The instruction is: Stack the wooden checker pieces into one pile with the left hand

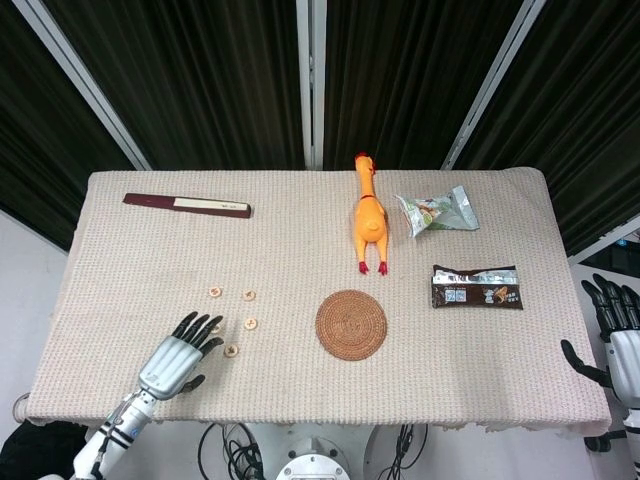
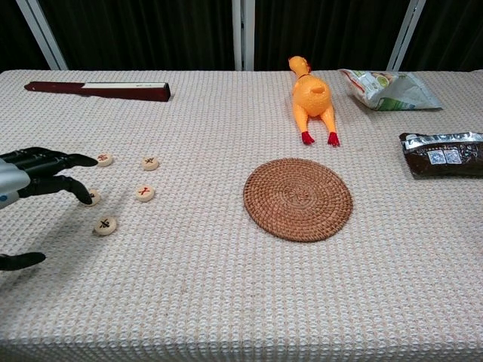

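Note:
Several small round wooden checker pieces lie loose on the left of the table, among them one at the back left (image 2: 105, 159), one at the back right (image 2: 150, 163), one further front (image 2: 145, 193) and the nearest (image 2: 105, 225). In the head view they form the same cluster (image 1: 248, 295). My left hand (image 1: 180, 355) (image 2: 38, 177) hovers at the cluster's left side with its fingers spread and holds nothing. Its fingertips (image 2: 83, 197) reach over the left-hand piece and partly hide it. My right hand (image 1: 615, 330) hangs open off the table's right edge, seen only in the head view.
A woven round coaster (image 2: 298, 198) lies at the table's middle. Behind it lies a yellow rubber chicken (image 2: 311, 98). A green snack bag (image 2: 386, 89) and a brown packet (image 2: 445, 152) sit at the right. A dark red folded fan (image 2: 102, 90) lies at the back left.

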Controlling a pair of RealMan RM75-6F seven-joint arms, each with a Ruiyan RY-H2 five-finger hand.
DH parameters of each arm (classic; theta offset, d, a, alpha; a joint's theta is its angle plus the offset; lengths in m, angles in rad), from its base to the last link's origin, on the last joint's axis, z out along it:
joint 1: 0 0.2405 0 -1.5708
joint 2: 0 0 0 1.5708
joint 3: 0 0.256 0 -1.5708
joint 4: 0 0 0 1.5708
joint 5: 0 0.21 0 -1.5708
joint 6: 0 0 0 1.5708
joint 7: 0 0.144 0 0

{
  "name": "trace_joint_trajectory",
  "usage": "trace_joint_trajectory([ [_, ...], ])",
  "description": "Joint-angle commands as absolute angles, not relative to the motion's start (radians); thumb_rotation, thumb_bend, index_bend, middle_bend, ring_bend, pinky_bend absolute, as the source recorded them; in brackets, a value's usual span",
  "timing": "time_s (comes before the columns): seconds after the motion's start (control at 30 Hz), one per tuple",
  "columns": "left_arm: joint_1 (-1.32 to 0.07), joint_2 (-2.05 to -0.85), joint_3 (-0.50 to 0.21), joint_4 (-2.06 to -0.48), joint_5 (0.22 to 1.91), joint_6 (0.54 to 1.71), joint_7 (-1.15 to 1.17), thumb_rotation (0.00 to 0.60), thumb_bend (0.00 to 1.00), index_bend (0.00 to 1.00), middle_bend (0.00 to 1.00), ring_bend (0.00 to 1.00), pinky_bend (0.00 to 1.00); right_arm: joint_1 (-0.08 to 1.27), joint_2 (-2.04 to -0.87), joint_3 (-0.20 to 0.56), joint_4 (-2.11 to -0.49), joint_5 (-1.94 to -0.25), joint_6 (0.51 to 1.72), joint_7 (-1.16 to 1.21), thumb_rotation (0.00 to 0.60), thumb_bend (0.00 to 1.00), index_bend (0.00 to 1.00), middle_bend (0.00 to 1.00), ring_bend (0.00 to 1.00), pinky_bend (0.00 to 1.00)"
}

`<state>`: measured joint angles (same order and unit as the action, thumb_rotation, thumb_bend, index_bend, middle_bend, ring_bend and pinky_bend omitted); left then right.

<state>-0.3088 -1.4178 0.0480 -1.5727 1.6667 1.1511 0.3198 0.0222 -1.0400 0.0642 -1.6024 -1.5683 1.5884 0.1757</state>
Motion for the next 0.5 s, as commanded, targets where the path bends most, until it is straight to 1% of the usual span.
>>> trace_joint_trajectory([
  [0.03, -0.328, -1.442, 0.038, -1.546, 1.661, 1.146, 0.295, 0.600, 0.24, 0.27, 0.01, 0.00, 0.00, 0.021, -1.041, 0.063, -1.602, -1.570, 1.590, 0.175, 0.600, 0.26, 0.00, 0.00, 0.00, 0.00],
  [0.23, -0.368, -1.477, 0.017, -1.522, 1.626, 1.102, 0.265, 0.600, 0.27, 0.30, 0.01, 0.00, 0.00, 0.020, -1.041, 0.064, -1.603, -1.570, 1.594, 0.173, 0.600, 0.26, 0.00, 0.00, 0.00, 0.00],
  [0.5, -0.401, -1.512, 0.013, -1.492, 1.600, 1.072, 0.240, 0.600, 0.30, 0.36, 0.01, 0.00, 0.00, 0.018, -1.037, 0.070, -1.600, -1.561, 1.597, 0.190, 0.600, 0.26, 0.00, 0.00, 0.00, 0.00],
])
